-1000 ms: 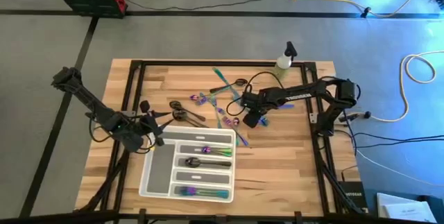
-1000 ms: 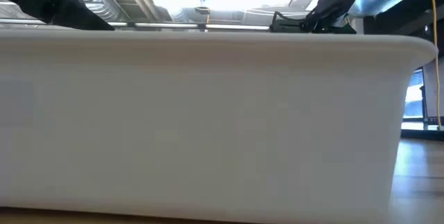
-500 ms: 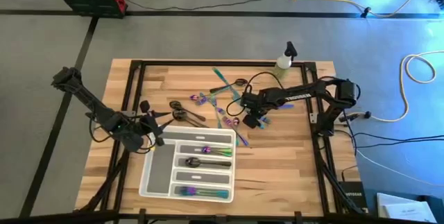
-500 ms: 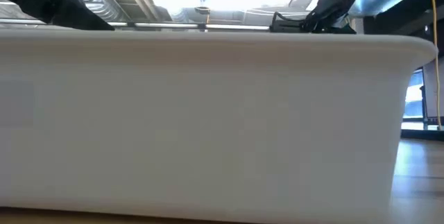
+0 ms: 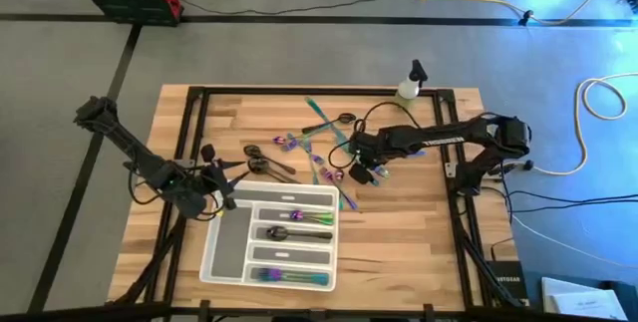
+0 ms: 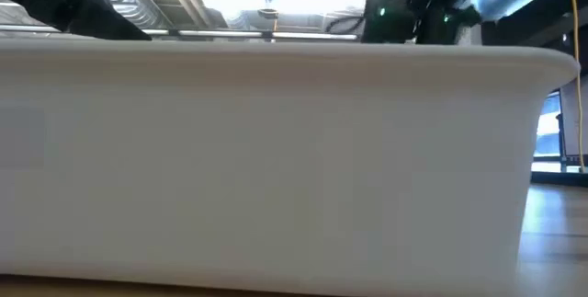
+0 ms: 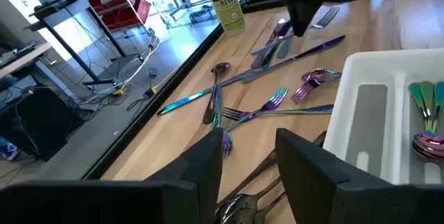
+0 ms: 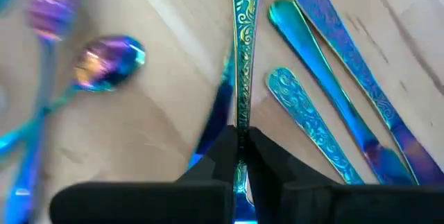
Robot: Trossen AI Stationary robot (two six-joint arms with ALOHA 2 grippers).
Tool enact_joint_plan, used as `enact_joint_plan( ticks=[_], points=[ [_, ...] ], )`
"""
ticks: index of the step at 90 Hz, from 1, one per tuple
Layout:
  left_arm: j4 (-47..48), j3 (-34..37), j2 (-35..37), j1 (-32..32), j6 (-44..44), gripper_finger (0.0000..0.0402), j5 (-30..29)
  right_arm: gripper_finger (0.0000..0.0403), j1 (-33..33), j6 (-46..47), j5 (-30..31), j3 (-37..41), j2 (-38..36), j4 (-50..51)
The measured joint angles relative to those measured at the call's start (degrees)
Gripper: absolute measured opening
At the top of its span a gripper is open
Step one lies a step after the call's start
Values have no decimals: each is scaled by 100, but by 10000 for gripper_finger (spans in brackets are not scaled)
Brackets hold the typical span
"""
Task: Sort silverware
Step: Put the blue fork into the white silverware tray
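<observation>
Your right gripper (image 8: pixel 239 156) pinches one slim handle (image 8: pixel 243 50) with embossed teal pattern; more glossy flat silverware (image 8: pixel 333 50) lies just beside on the wood. Your left gripper (image 7: pixel 248 156) waits open near the white plastic tray (image 7: pixel 361 113)

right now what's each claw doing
Left claw: open, empty, by the tray.
Right claw: shut on a teal patterned utensil handle in the pile.
</observation>
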State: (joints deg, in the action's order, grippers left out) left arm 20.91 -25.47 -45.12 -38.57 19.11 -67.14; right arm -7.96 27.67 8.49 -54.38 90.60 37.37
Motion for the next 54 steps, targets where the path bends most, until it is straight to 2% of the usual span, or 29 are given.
enact_joint_plan(
  ticks=[9,26,38,54],
  points=[
    [0,0,-2,1,18,119,-35,3,232,393,312,-5,-219,-44],
    [-6,0,0,161,304,119,-484,3,799,1204,1267,-8,-488,-550],
    [-8,2,-45,407,326,119,-177,3,1263,1543,1941,-8,-487,-1400],
    [-17,2,-181,830,629,119,105,3,1808,1559,2945,-16,-458,-2628]
  ],
)
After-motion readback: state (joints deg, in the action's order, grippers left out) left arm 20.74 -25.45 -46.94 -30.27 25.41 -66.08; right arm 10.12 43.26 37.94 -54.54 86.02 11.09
